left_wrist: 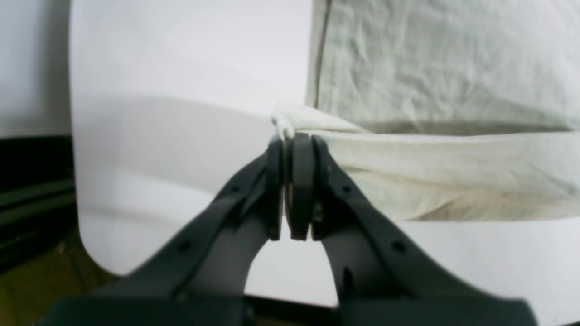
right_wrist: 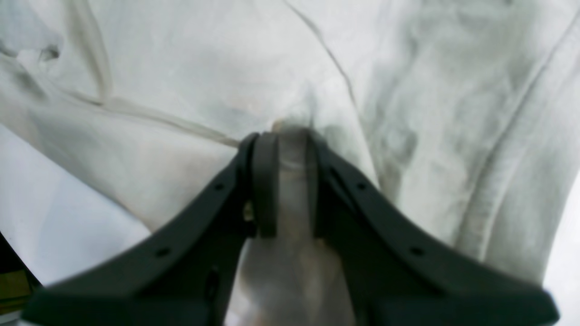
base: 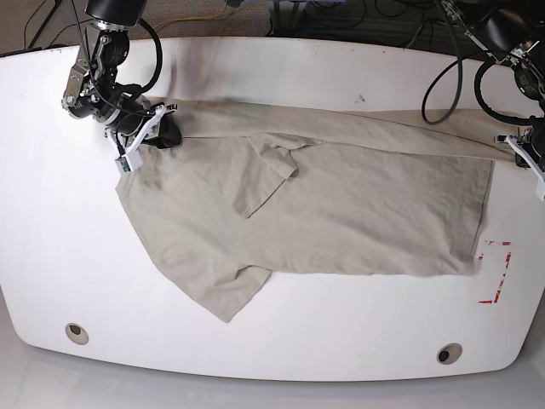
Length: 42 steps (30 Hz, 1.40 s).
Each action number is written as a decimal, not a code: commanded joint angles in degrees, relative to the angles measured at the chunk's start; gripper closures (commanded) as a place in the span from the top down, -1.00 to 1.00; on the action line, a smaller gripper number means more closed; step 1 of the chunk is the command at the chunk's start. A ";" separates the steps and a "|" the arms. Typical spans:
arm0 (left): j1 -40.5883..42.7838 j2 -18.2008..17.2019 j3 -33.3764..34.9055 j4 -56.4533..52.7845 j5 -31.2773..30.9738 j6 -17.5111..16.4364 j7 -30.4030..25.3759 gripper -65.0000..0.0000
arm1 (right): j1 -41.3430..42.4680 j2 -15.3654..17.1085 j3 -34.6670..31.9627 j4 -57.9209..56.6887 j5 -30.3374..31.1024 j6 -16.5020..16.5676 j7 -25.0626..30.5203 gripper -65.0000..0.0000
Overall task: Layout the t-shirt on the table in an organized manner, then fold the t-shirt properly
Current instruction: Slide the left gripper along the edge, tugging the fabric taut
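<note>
Beige t-shirt (base: 341, 213) pinched by both end effectors

Black cables (base: 358, 17) and a yellow wire (base: 204, 10) lie beyond the far edge.

The t-shirt (base: 341, 213) is thin woven-looking cloth, matt, full of fine creases, with a stitched hem running just past the right gripper (right_wrist: 290, 136). Both grippers look like dark matt plastic, smooth, with little round holes along the fingers; the left gripper (left_wrist: 290, 145) has cloth bunched between its pads. The table (base: 51, 213) under them is glossy white, smooth enough to throw soft reflections. Brownish wood-looking floor shows below-left of the left gripper, blurry though.
</note>
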 commanded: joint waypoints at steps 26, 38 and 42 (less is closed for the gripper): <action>-2.82 -4.39 0.84 -3.97 -0.64 -0.03 -1.73 -1.00 | -0.06 0.33 0.39 0.19 -1.71 -0.53 -1.66 -0.68; -4.84 -6.76 1.37 -10.65 -0.64 -0.03 -6.04 -1.00 | -0.15 0.33 0.39 0.19 -1.71 -0.53 -1.66 -0.68; -6.68 -8.26 3.04 -11.53 -0.64 -0.03 -6.04 -1.00 | -0.15 0.33 0.39 0.19 -1.71 -0.53 -1.66 -0.68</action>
